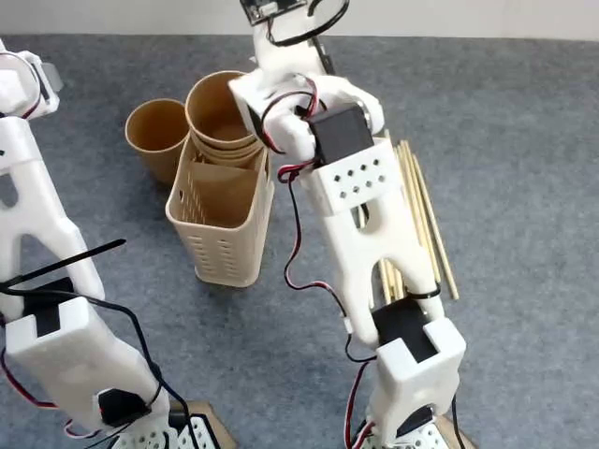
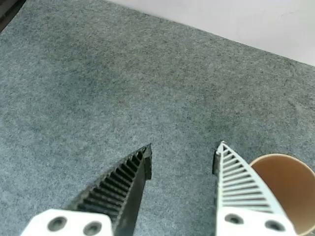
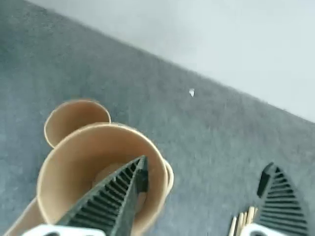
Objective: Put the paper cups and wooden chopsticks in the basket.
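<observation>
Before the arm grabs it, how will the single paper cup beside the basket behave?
The lone paper cup looks empty and thin-walled, so probably light and easily crushed if pinched hard. Upright on carpet, a push would likely tip it rather than slide it.

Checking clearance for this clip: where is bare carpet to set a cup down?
Bare carpet lies right of the chopsticks, and in front of the basket between the arms. Crowded around the cups.

Robot test bench, likely lab or hobby workspace. Grey felt (image 1: 524,112) covers tabletop. Plain white wall (image 3: 236,44) beyond felt's far edge. White printed right arm (image 1: 374,234) and left arm (image 1: 37,224) with loose wiring (image 1: 298,229) stand at felt's near edge.
</observation>
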